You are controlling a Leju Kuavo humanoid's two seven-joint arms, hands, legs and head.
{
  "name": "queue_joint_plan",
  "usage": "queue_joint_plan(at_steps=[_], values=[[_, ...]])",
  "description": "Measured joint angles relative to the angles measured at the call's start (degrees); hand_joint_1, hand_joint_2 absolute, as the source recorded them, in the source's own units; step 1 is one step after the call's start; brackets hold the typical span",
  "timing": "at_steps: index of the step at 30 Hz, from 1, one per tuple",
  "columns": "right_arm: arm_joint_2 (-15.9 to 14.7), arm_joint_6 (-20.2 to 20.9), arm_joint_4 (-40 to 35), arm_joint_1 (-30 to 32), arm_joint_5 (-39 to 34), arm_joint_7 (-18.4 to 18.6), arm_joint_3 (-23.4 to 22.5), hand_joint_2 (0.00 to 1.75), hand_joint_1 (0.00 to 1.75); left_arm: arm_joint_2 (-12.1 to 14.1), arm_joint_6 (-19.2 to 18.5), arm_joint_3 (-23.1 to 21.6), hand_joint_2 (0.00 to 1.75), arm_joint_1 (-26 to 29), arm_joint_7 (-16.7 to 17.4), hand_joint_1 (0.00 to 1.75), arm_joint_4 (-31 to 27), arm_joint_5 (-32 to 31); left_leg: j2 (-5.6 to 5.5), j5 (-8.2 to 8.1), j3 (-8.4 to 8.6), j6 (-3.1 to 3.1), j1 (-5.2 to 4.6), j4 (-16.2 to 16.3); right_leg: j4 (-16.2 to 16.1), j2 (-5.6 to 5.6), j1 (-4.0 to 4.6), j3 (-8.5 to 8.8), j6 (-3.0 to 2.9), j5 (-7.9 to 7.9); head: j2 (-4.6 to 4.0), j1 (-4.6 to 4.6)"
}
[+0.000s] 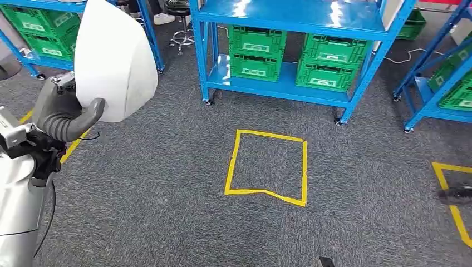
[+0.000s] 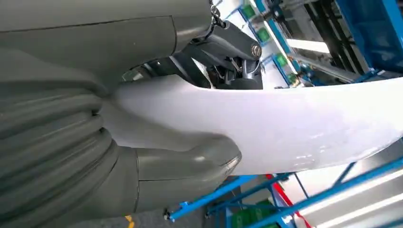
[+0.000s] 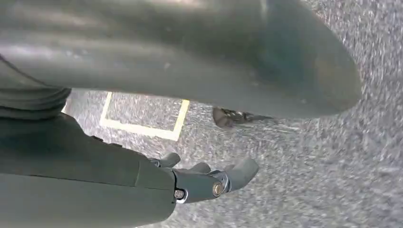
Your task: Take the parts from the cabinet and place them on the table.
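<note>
The left hand (image 1: pixel 67 119) is raised at the left of the head view and grasps a large white curved part (image 1: pixel 114 58), with the grey thumb (image 1: pixel 75 125) pressed across the part's lower edge and the ribbed grey cover just behind it. In the left wrist view the same thumb (image 2: pixel 190 164) lies flat against the smooth white part (image 2: pixel 294 128), which stretches away from the hand across the picture, while darker fingers (image 2: pixel 233 52) reach over its far side, so the part is pinched between thumb and fingers. The part is held up in the air above the grey carpet (image 1: pixel 167 183), well apart from the blue rack (image 1: pixel 295 33) ahead. That rack has a bare shiny top shelf and a lower shelf carrying green crates (image 1: pixel 257 53) stacked in pairs side by side. More blue racks with green crates stand at the far left and far right. On the carpet in front of the middle rack a square of yellow tape (image 1: pixel 267 167) is laid out, and part of another yellow outline (image 1: pixel 453 206) shows near the right edge. The right hand (image 3: pixel 209 183) hangs low over the carpet in the right wrist view, holding nothing, with its fingers (image 3: pixel 240 172) loosely stretched out and slightly apart, and a corner of yellow tape (image 3: pixel 142 128) lies on the floor beyond it.
</note>
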Motion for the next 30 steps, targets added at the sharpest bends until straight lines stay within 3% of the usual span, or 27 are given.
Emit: queue_joint_plan(at_steps=[1,4,5,6,7,8,9,10,11,12,13,14,15,16,17,19,20,21,22,23,25,26,27,28,29,30], values=[[0.00,0.07,0.00,0.05,0.00,0.07,0.00,0.00,0.00,0.04,-0.07,0.06,1.75,-0.14,-0.04,1.75,-0.04,-0.05,-0.64,-0.04,-0.55,-0.49,-0.43,0.45,-1.20,1.86,-0.21,0.55,0.06,-0.70,0.00,-0.09],[0.00,0.11,0.00,-0.04,0.07,0.13,0.00,0.00,0.00,0.04,-0.20,0.13,1.75,-0.05,-0.04,1.75,-0.09,-0.31,-2.96,0.90,-1.01,-1.91,0.22,-0.36,-0.94,-0.30,0.22,0.53,-0.64,-0.43,0.00,0.02],[0.11,0.11,0.00,-0.17,0.07,0.13,0.02,0.00,0.00,0.22,-0.22,0.26,1.75,-0.03,-0.04,1.75,-0.15,-0.35,-3.31,0.96,-1.44,-2.27,0.13,-0.36,-1.51,-1.18,-0.16,0.73,-1.21,-0.03,0.00,-0.02],[0.07,0.13,0.00,-0.28,0.07,0.11,0.02,0.00,0.00,0.35,-0.24,0.50,1.75,-0.01,-0.11,1.75,-0.24,-0.33,-0.11,0.38,-1.67,-2.41,-0.04,0.41,-1.81,-1.95,-0.20,0.87,-1.59,0.19,0.00,-0.19],[0.04,0.11,-0.02,-0.24,0.07,0.09,0.02,0.00,0.00,0.42,-0.24,0.54,1.75,-0.30,-0.07,1.75,-0.24,-0.35,2.63,-1.24,-2.78,-2.68,-0.17,2.65,-1.91,-2.48,-0.16,0.87,-1.98,0.23,0.02,-0.70],[0.04,0.11,-0.02,-0.11,0.07,0.09,0.02,0.00,0.00,0.37,-0.24,0.52,1.75,-0.37,-0.11,1.75,-0.24,-0.35,3.92,-3.51,-4.64,-3.00,-0.02,6.74,-1.91,-3.26,-0.12,0.86,-2.03,0.20,0.00,-0.68],[0.04,0.11,0.00,0.02,0.07,0.09,0.00,0.00,0.00,0.33,-0.24,0.50,1.75,-0.22,-0.11,1.75,-0.22,-0.35,4.47,-5.76,-6.90,-3.29,0.07,11.63,-1.91,-4.11,-0.11,0.82,-2.08,0.16,0.02,-0.70],[0.04,0.11,0.00,0.08,0.09,0.09,0.00,0.00,0.00,0.37,-0.26,0.50,1.75,-0.04,-0.11,1.75,-0.17,-0.37,4.66,-7.18,-8.81,-3.49,0.20,15.78,-1.89,-5.00,-0.11,0.74,-2.09,0.14,0.00,-0.70],[0.04,0.11,0.00,0.09,0.11,0.07,0.00,0.00,0.00,0.44,-0.37,0.50,1.75,0.02,-0.15,1.75,-0.11,-0.42,4.76,-7.18,-9.50,-3.63,0.34,17.33,-1.88,-5.75,-0.12,0.71,-2.08,0.14,0.00,-0.72],[0.04,0.13,0.00,0.07,0.15,0.04,0.00,0.00,0.00,0.46,-0.42,0.50,1.75,0.02,-0.17,1.75,-0.04,-0.44,4.93,-5.92,-8.68,-3.68,0.41,15.98,-1.88,-6.56,-0.13,0.73,-2.03,0.11,0.00,-0.70],[0.07,0.20,0.00,0.03,0.22,-0.11,0.00,0.00,0.00,0.55,-0.42,0.52,1.75,-0.01,-0.31,1.75,-0.04,-0.44,5.22,-3.91,-6.65,-3.66,0.42,12.44,-1.87,-7.23,-0.16,0.81,-1.93,0.04,0.00,-0.70],[0.09,0.28,-0.02,-0.02,0.42,-0.33,0.00,0.00,0.00,0.68,-0.44,0.52,1.75,-0.10,-0.42,1.75,-0.04,-0.44,5.99,-1.51,-3.55,-3.56,0.41,7.00,-1.87,-7.95,-0.19,0.97,-1.77,-0.06,0.00,-0.72],[0.11,0.42,-0.02,-0.02,0.55,-0.57,0.00,0.00,0.00,0.85,-0.44,0.52,1.75,-0.28,-0.50,1.75,-0.07,-0.44,8.45,0.35,-0.13,-3.35,0.34,1.15,-1.86,-8.57,-0.05,1.26,-1.47,-0.25,0.02,-0.72],[0.09,0.46,0.00,0.01,0.61,-0.70,0.00,0.00,0.00,0.92,-0.44,0.52,1.75,-0.57,-0.50,1.75,-0.04,-0.44,9.74,-0.58,0.64,-2.96,-0.46,-0.62,-1.69,-9.06,0.41,1.24,-1.05,-0.52,0.00,-0.79],[0.07,0.46,-0.02,-0.01,0.66,-0.70,0.00,0.00,0.00,0.92,-0.44,0.52,1.75,-0.62,-0.59,1.75,-0.07,-0.44,8.69,-0.13,0.52,-2.21,-0.20,-0.57,-1.79,-9.44,0.48,1.29,-0.74,-0.44,0.00,-0.41],[0.09,0.50,-0.02,-0.10,0.68,-0.70,0.00,0.00,0.00,1.40,-0.44,0.52,1.75,-0.61,-0.68,1.75,0.04,-0.44,7.55,-0.10,0.05,-1.79,-0.29,-0.39,-2.04,-10.58,0.58,1.53,-0.24,-0.37,0.02,-0.37],[0.07,0.61,0.00,-0.22,0.68,-0.70,0.00,0.00,0.00,1.68,-0.44,0.54,1.75,-0.66,-0.70,1.75,0.04,-0.42,6.78,0.20,0.10,-1.21,-0.25,-0.75,-2.09,-11.31,0.52,1.74,0.18,-0.50,0.00,-0.44],[0.02,0.61,-0.02,-0.28,0.68,-0.72,0.00,0.00,0.00,1.73,-0.44,0.54,1.75,-0.66,-0.77,1.75,-0.02,-0.42,6.37,0.46,0.30,-0.83,0.13,-1.06,-1.54,-9.65,0.12,1.47,0.59,-1.05,0.00,-0.42],[0.02,0.61,0.00,-0.24,0.68,-0.74,0.00,0.00,0.00,1.73,-0.44,0.54,1.75,-0.89,-1.01,1.75,0.00,-0.35,5.84,0.58,0.27,-0.48,0.19,-1.16,0.52,-6.68,0.08,0.55,0.71,-2.53,0.00,-0.33],[0.07,0.74,0.00,-0.16,0.68,-0.72,0.00,0.00,0.00,1.77,-0.44,0.54,1.75,-1.01,-1.09,1.75,0.06,-0.33,5.40,0.65,0.14,-0.28,0.19,-1.16,4.06,-5.31,0.06,-1.16,0.74,-4.43,0.02,-0.20],[0.07,0.68,0.00,0.18,0.68,-0.70,0.00,0.00,0.00,1.75,-0.59,0.46,1.75,-0.93,-1.33,1.75,0.37,-0.31,3.91,0.68,-0.07,-0.09,0.05,-1.04,13.59,-4.27,0.16,-5.86,0.83,-8.19,0.00,-0.17],[0.07,0.63,0.00,0.27,0.66,-0.70,0.00,0.00,0.00,1.75,-0.59,0.46,1.75,-0.93,-1.44,1.75,0.53,-0.29,3.16,0.68,-0.15,-0.09,0.01,-0.93,15.67,-4.18,0.24,-7.08,0.79,-8.24,0.00,-0.17],[0.07,0.63,0.00,0.27,0.59,-0.70,0.00,0.00,0.00,1.75,-0.68,0.44,1.75,-0.94,-1.55,1.75,0.66,-0.29,2.39,0.68,-0.18,-0.10,0.01,-0.79,15.03,-4.06,0.26,-7.03,0.63,-7.05,0.02,-0.15],[0.07,0.61,0.00,0.24,0.50,-0.70,0.00,0.00,0.00,1.77,-0.77,0.44,1.75,-1.00,-1.66,1.75,0.85,-0.24,1.63,0.66,-0.18,-0.13,0.01,-0.63,11.84,-3.93,0.24,-5.69,0.43,-4.76,0.02,-0.15],[0.07,0.61,0.00,0.20,0.48,-0.70,0.00,0.00,0.00,1.79,-0.77,0.44,1.75,-1.13,-1.70,1.75,1.00,-0.18,0.92,0.63,-0.18,-0.21,0.02,-0.45,7.20,-3.60,0.21,-3.57,0.25,-2.16,0.00,-0.15],[0.07,0.61,0.00,0.20,0.46,-0.70,0.00,0.00,0.00,1.77,-0.77,0.39,1.75,-1.40,-1.73,1.75,1.16,-0.11,0.26,0.56,-0.24,-0.36,0.07,-0.24,1.61,-1.93,0.08,-0.92,0.03,0.33,0.00,-0.13]])
